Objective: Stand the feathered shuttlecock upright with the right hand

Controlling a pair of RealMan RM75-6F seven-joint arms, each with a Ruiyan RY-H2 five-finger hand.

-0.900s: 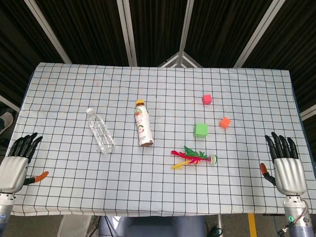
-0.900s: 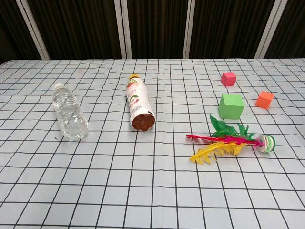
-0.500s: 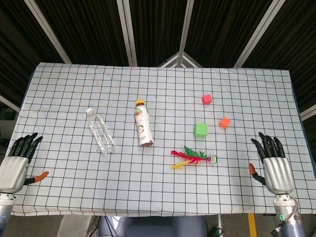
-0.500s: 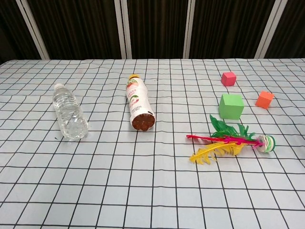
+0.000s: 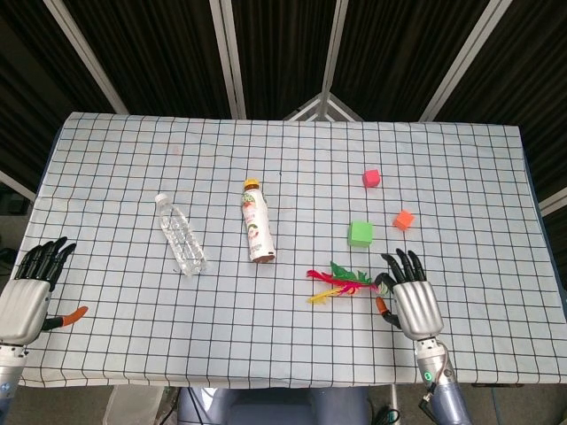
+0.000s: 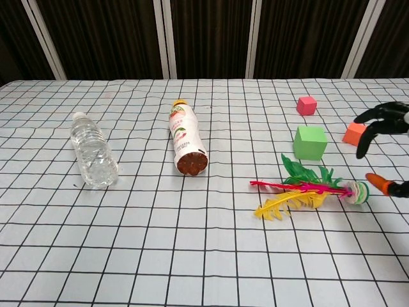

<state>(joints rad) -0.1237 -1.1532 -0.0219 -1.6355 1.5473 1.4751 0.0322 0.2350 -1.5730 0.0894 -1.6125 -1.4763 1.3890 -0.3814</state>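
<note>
Barely started: shuttlecock [image 5: 347, 285] lies flat on the table [image 5: 133, 159], feathers pointing left, right hand [image 5: 410, 301] empty with fingers spread just beside its base, no grip yet.

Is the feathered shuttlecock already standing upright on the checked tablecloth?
No, the feathered shuttlecock lies flat on its side, feathers spread along the checked tablecloth.
</note>
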